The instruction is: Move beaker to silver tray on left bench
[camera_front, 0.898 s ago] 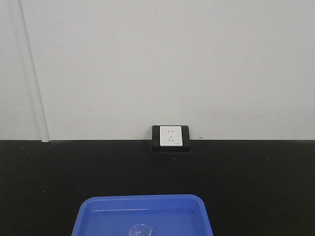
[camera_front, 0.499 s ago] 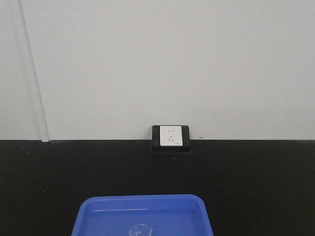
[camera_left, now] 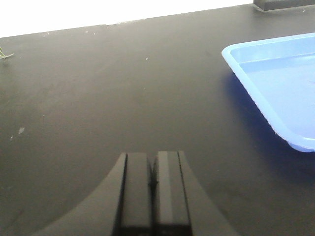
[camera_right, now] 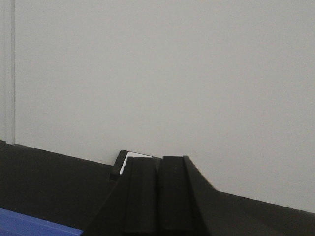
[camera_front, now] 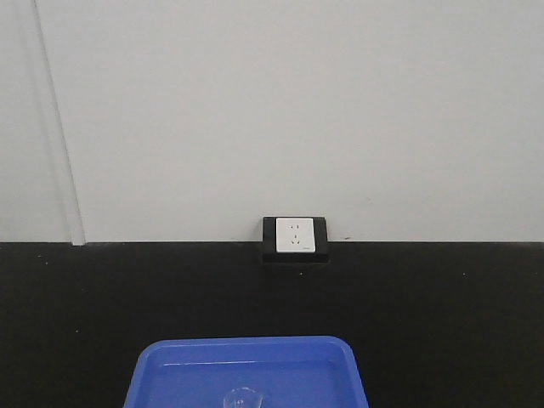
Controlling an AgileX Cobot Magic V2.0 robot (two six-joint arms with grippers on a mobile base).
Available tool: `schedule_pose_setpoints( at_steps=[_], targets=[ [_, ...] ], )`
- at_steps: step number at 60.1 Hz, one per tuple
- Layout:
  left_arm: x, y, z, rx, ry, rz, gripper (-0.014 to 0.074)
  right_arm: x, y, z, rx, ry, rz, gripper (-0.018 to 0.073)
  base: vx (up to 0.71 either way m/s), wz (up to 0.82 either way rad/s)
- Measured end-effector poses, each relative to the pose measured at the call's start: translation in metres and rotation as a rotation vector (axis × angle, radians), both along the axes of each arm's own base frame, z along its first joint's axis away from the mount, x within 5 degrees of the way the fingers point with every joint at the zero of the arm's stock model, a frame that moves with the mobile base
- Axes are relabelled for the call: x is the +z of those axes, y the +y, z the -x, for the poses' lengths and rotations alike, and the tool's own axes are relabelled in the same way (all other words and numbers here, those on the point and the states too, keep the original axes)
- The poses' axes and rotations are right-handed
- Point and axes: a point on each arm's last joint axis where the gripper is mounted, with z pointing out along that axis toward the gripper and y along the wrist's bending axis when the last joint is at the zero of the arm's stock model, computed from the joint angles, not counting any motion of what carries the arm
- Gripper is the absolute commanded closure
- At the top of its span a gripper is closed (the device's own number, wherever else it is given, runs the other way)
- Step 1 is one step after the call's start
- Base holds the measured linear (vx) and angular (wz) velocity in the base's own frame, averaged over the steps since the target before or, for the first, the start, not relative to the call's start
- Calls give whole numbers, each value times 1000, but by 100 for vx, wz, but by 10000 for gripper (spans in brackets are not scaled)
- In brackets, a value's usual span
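Front-facing view alone: beaker [camera_front: 241,398] is noted bottom centre in blue tray [camera_front: 170,365] — axis indeterminable; left gripper [camera_left: 153,164] and right gripper [camera_right: 158,164] clenched, empty.

The left end effector [camera_left: 152,156] is matt black: two flat, square-tipped bars (a thin dark seam between them) flanked by shoulders that flare outward in smooth curves. The right end effector [camera_right: 157,158] has the same black, flared build.
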Motion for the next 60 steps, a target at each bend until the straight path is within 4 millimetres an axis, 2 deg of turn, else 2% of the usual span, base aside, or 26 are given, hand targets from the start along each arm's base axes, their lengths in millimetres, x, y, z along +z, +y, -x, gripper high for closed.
schedule_pose_setpoints(
  at_steps=[4,12,19,25,33,46,50,52,60],
  targets=[
    [0,0,0,0,0,0,595,-1,4,-17,5,31,9,571,0,0],
    [0,0,0,0,0,0,595,-16,12,-47,17,105,21,566,0,0],
    [0,0,0,0,0,0,595,-27,16,-61,22,150,30,550,0,0],
    [0,0,0,0,0,0,595,-32,17,-66,22,175,33,503,0,0],
    [0,0,0,0,0,0,595,-32,17,-67,22,185,-11,365,0,0],
    [0,0,0,0,0,0,595,-32,17,-67,22,196,-65,-47,0,0],
    [0,0,0,0,0,0,595,-32,17,-67,23,195,-68,-137,0,0],
    [0,0,0,0,0,0,595,-31,17,-67,24,191,-69,-169,0,0],
    [0,0,0,0,0,0,595,-29,18,-67,32,167,-103,-164,0,0]
  ],
)
